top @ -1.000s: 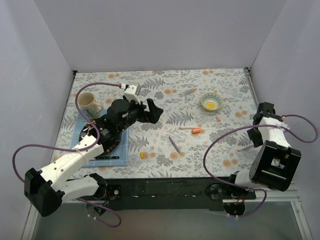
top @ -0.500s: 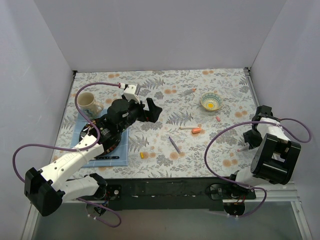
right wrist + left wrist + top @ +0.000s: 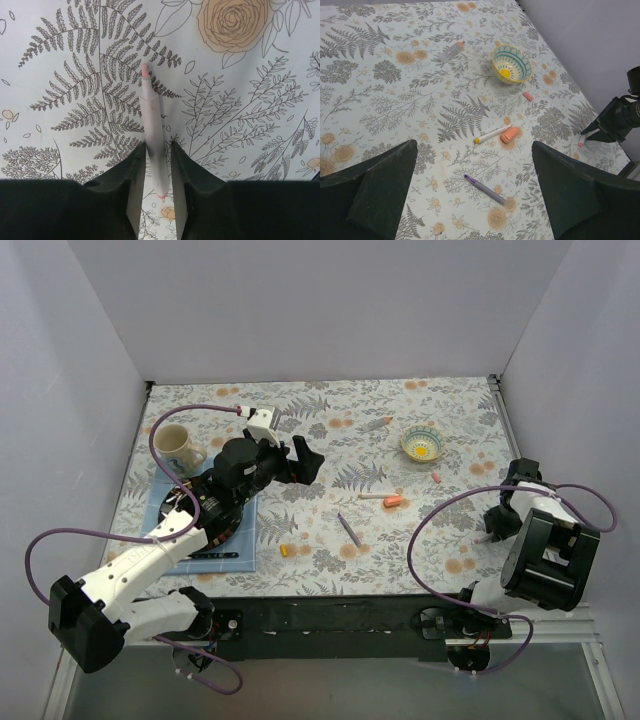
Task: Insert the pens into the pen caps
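Observation:
A white-pink pen lies on the cloth at the right side, and my right gripper is down over its rear end. The fingers flank the pen closely; the left one touches it and a thin gap shows on the right. My left gripper hovers wide open and empty over the middle of the table. Below it lie a purple pen, a pale pen with a yellow tip and an orange cap beside that pen. A yellow cap sits near the blue mat.
A small yellow-centred bowl and a grey stick lie at the back. A tiny pink piece lies near the bowl. A mug and a blue mat with a black disc are at the left. Walls close three sides.
The right arm has come down towards the cloth and its jaws have narrowed around the white-pink pen. The left arm has barely moved.

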`<state>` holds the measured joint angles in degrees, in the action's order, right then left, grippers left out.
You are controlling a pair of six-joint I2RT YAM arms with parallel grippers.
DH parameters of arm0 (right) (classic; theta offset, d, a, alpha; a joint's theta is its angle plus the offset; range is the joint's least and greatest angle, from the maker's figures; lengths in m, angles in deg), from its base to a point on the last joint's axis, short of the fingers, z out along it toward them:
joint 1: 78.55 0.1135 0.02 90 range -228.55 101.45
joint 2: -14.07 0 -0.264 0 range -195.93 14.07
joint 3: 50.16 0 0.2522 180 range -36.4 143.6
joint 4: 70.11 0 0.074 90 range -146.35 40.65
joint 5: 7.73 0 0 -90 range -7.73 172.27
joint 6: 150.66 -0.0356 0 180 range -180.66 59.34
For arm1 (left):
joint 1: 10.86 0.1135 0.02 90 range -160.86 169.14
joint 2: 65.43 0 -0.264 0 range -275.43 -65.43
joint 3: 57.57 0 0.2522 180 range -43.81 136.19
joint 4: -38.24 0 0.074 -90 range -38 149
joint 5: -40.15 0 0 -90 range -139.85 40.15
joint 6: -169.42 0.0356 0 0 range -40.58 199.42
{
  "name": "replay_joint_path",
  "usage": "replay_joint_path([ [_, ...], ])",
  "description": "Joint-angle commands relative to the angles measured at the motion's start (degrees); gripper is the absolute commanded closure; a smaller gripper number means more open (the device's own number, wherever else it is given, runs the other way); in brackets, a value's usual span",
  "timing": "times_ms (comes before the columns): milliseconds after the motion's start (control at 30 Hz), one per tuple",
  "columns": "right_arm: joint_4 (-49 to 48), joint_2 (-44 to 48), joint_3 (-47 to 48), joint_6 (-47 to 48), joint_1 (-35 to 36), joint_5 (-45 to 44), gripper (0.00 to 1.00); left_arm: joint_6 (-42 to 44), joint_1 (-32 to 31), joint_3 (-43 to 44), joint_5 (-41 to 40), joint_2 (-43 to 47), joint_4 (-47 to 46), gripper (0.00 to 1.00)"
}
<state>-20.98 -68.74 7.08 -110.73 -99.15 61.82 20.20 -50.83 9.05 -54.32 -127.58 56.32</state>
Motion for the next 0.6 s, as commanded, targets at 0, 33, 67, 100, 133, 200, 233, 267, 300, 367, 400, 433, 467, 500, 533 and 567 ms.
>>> replay_joint_path([
  [0,-2.94,0.01,-3.14,0.14,-0.23,-2.14,0.71,1.21,0.06,-0.13,-0.19,2.38,-0.27,0.02],
  [33,-3.2,0.36,-3.58,0.49,-0.23,-2.23,0.74,1.21,0.06,-0.21,-0.01,3.25,-0.36,0.02],
  [67,-3.47,0.8,-3.76,0.93,-0.32,-1.97,0.78,1.13,0.06,-0.3,-0.1,3.61,-0.54,0.02],
  [100,-3.73,1.93,-4.02,1.28,-0.23,-1.88,0.83,1.21,0.06,-0.39,-0.19,3.96,-0.54,0.02],
  [133,-4.52,2.64,-4.2,2.24,-0.23,-1.44,0.86,1.3,0.06,-0.56,-0.1,4.58,-0.71,0.02],
  [200,-5.49,5.01,-5.25,3.39,-0.23,-0.91,0.98,1.39,0.06,-0.74,-0.01,4.84,-0.98,0.02],
  [233,-7.15,5.89,-5.69,4.18,-0.23,0.22,0.99,1.39,0.06,-0.83,0.51,5.11,-1.24,0.02],
  [267,-8.21,6.68,-6.74,6.53,-0.32,1.02,0.99,1.39,0.06,-0.92,0.86,5.11,-1.33,0.02],
  [300,-9.17,8.43,-7.27,7.6,-0.23,1.81,0.99,1.3,0.06,-1.0,1.13,5.11,-1.5,0.02],
  [367,-10.94,9.94,-8.06,10.67,-0.32,3.65,0.99,1.3,0.06,-1.18,2.26,5.02,-1.68,0.02],
  [400,-11.29,11.34,-8.15,11.73,-0.23,4.36,0.99,1.21,0.06,-1.27,2.53,5.02,-1.85,0.02],
  [433,-11.38,11.96,-8.07,12.87,-0.23,5.49,0.99,1.21,0.06,-1.44,2.88,5.02,-2.12,0.02],
  [467,-11.21,13.44,-7.89,13.67,-0.32,5.94,0.99,1.04,0.06,-1.53,3.32,4.85,-2.29,0.02],
  [500,-11.21,14.16,-7.54,15.24,-0.14,6.47,0.99,0.95,0.06,-1.71,3.5,4.58,-2.3,0.02],
  [533,-11.12,15.03,-7.1,15.95,-0.14,7.52,0.99,0.86,0.06,-1.8,3.59,4.49,-2.47,0.02],
  [567,-11.29,17.04,-6.92,16.66,0.03,8.31,0.99,0.95,0.06,-1.8,3.24,4.23,-2.47,0.02],
])
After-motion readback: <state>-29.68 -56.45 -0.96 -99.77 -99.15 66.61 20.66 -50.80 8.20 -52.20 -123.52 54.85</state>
